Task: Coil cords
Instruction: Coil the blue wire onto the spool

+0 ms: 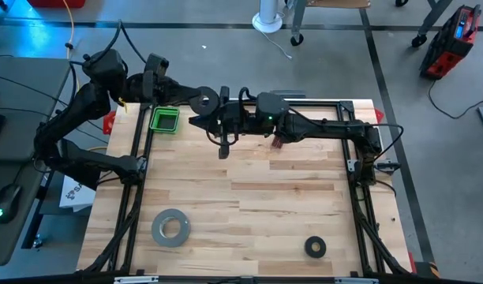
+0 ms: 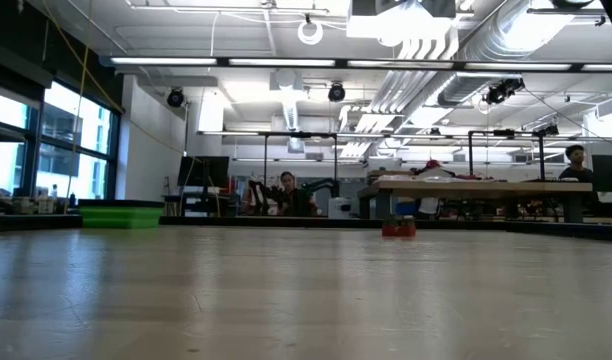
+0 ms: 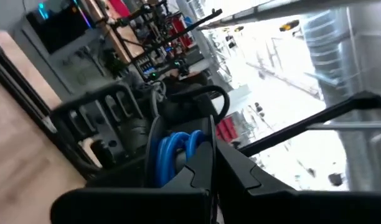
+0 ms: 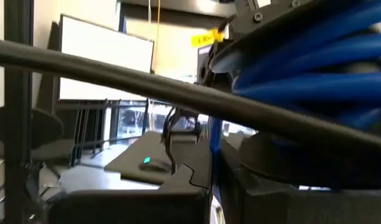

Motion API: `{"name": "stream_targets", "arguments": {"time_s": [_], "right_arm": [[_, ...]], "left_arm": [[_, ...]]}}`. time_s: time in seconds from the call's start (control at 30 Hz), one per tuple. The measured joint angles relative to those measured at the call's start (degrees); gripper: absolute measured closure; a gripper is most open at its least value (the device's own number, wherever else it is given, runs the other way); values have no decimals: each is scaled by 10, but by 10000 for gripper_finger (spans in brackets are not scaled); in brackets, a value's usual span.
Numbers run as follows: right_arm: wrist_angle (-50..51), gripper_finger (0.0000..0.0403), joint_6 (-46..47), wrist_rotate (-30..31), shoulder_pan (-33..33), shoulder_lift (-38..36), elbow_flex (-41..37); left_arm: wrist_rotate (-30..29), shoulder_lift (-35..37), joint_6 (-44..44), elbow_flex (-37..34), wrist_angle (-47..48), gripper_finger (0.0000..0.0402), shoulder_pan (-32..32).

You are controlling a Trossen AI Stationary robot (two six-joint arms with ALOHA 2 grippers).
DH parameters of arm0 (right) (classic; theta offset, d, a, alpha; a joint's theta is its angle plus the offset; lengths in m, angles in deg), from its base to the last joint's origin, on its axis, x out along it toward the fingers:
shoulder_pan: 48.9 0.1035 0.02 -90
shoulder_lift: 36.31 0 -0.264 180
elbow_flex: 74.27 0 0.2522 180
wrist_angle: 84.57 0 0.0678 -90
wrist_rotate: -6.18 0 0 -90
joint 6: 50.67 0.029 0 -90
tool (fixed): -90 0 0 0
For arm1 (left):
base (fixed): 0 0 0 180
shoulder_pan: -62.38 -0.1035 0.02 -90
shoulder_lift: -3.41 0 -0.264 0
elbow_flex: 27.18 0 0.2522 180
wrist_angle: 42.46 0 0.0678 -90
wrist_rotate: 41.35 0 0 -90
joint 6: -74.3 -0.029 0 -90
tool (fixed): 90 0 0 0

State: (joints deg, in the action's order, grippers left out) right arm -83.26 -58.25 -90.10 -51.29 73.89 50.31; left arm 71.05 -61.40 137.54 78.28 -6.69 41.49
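both grippers meet mid-air over far counter (image 1: 289,189) | left gripper (image 1: 196,122) and right gripper (image 1: 224,138) | blue cord (image 3: 175,149) bunched between them | fingers' state: shut on both arms

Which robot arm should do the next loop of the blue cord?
Probably left. The blue cord loops straight ahead of the left gripper; by the right gripper it passes off to one side.

Both arms are black, built of thick rounded links and bulky joints. Thin black cables loop along the left arm (image 1: 84,110) and beside the right arm (image 1: 328,126). A small green light glows near the right wrist.
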Motion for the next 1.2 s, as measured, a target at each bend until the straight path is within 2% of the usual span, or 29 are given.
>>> {"name": "stream_targets", "arguments": {"time_s": [0.13, 0.27, 0.67, 0.8, 0.93, 1.2], "right_arm": [[-27, 402, 0, 2, -1, 2, 0], [-30, 400, -4, 22, 2, 2, 0], [-28, 399, -33, 17, 2, 3, -1], [-29, 399, -52, 22, 1, 3, -1], [-37, 398, -67, 1, -1, 3, 0], [-41, 398, -87, -1, -1, 11, 0]], "left_arm": [[1, 0, 47, 0, 0, 401, 10], [28, -3, 72, 0, 3, 401, 21], [111, -2, 121, 1, 49, 401, 20], [109, -2, 133, 0, 36, 401, 20], [107, -6, 132, 0, 4, 401, 20], [141, -8, 158, 0, 44, 401, 26]]}}
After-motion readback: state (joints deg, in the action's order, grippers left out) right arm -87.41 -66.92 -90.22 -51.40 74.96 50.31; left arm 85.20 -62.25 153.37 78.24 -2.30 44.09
